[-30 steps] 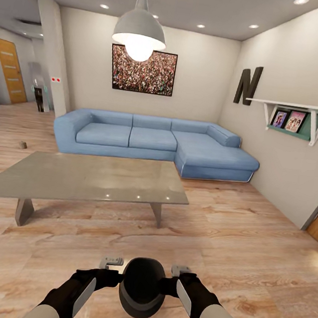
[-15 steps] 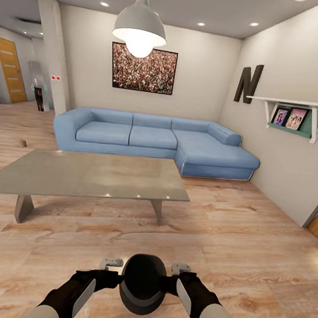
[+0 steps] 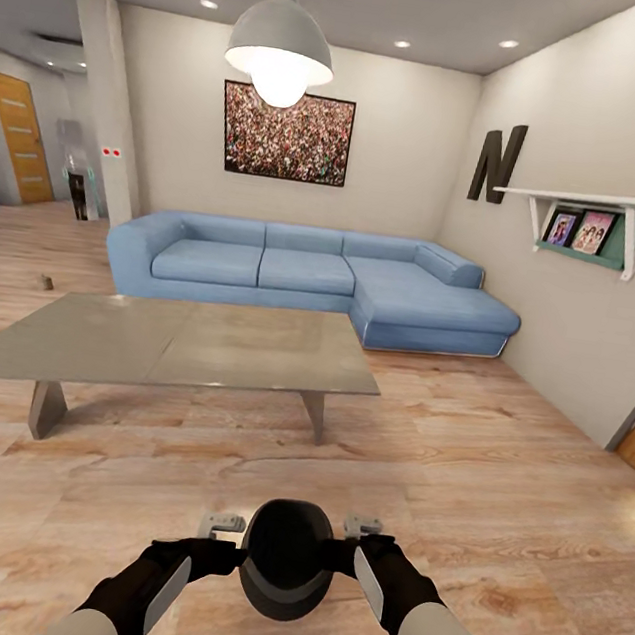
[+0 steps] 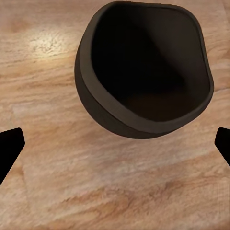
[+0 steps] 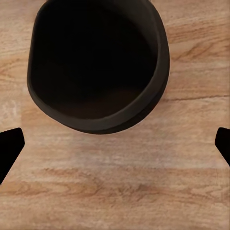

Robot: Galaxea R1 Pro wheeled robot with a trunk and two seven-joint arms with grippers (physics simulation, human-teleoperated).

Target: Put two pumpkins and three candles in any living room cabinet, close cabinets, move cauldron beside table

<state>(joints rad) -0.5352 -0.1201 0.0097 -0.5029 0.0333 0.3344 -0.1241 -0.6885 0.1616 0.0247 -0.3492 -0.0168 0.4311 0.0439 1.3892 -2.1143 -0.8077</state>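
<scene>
black cauldron (image 3: 286,558) squeezed between left gripper (image 3: 222,524) | right gripper (image 3: 362,529) | both spread wide

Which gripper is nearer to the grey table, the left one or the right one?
Left, slightly. The left gripper is at the cauldron's left side, on the same side as the table. The right gripper is at its right side, roughly in line with the table's near right corner.

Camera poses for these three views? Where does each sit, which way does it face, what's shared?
Head: on the head, facing forward and down over the cauldron, table and sofa; both forearms show.
Left wrist: near the left gripper, looking into the cauldron; dark fingertips show.
Right wrist: near the right gripper, same aim.
Shared: cauldron and wood floor.
</scene>
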